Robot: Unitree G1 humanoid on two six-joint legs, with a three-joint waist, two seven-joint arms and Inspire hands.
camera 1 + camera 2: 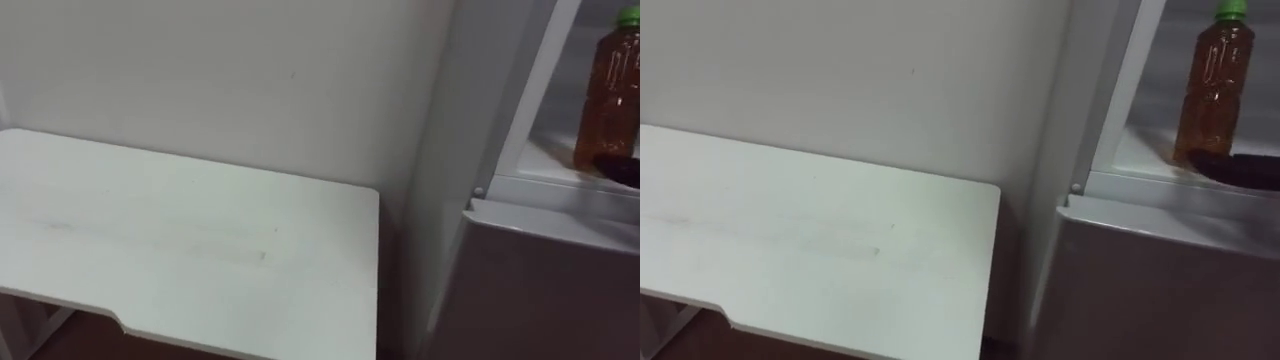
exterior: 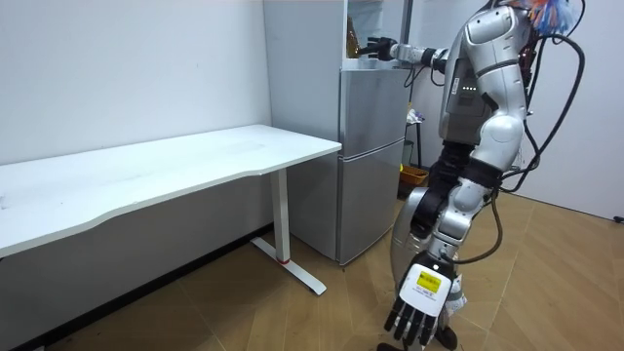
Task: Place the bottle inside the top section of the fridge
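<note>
White wall (image 1: 250, 80) runs behind a long white table (image 1: 180, 230) that is flat and smooth. Brown wood floor (image 2: 292, 317) lies under it. Next comes the tall grey fridge (image 1: 540, 280) with its top part open. The bottle (image 1: 1208, 85) stands straight up on the white shelf (image 1: 1160, 150) inside. It is clear, full of brown drink, with a green cap (image 1: 1230, 10). My right hand (image 1: 1245, 168) reaches to the bottle's foot, and I cannot tell if it grips. My left hand (image 2: 417, 310) hangs low by my leg, loose and open.

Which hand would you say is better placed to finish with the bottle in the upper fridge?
Right: the right hand is at the bottle in the upper fridge; the left hand hangs low.
</note>
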